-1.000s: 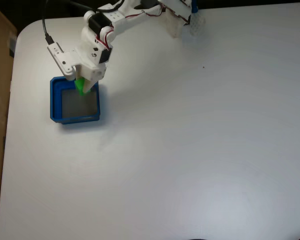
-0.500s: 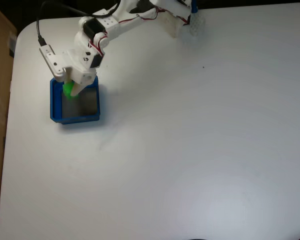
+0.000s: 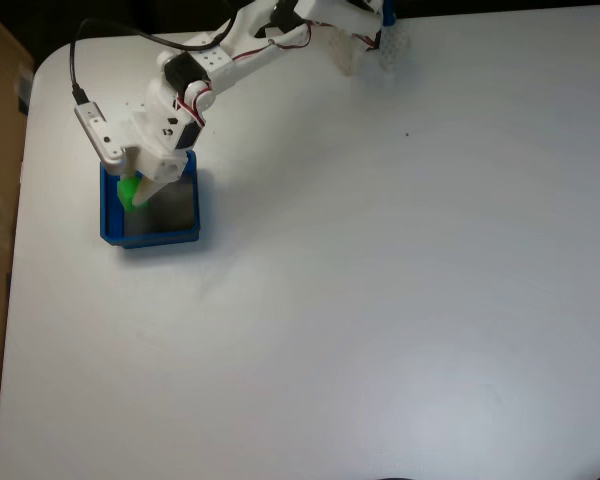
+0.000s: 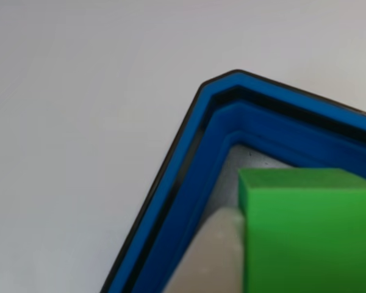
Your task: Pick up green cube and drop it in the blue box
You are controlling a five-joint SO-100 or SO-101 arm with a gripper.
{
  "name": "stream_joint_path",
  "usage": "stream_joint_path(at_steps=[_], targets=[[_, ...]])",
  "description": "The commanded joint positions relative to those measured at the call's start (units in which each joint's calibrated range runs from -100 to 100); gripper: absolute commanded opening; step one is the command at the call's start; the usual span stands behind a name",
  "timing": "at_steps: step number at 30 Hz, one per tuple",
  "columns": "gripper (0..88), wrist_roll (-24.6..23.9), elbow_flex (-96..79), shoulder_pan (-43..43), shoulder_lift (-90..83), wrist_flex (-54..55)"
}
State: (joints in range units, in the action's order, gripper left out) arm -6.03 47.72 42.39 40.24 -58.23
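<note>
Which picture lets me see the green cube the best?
The other view: the green cube is big and close, its flat faces clear, above the blue box. In the fixed view the cube is just a tiny green spot, partly hidden under the gripper.

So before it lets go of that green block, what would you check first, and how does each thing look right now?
1. Green cube held in the gripper: ok, a pale finger presses against its side.
2. Cube over the blue box: ok, it hangs inside the box's outline, near the left wall in the fixed view.
3. Cube clear of the wall: cannot tell for sure; the close view shows grey floor between cube and the cut corner, but the margin looks small.
4. Box floor free of other things: ok where visible; the arm hides part.
5. Height above the floor: cannot tell.
6. Box flat on the table: ok.
</note>
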Motion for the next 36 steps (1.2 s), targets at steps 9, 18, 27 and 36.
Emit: stream_joint_path(at_steps=[9, 18, 27, 36], targets=[[2.1, -0.20, 2.87, 1.18, 2.26, 1.25], [2.8, -0.20, 2.87, 1.40, 2.26, 1.08], [11.8, -0.24, 2.87, 1.40, 2.26, 0.67], [32.5, -0.24, 2.87, 1.32, 1.92, 0.67]])
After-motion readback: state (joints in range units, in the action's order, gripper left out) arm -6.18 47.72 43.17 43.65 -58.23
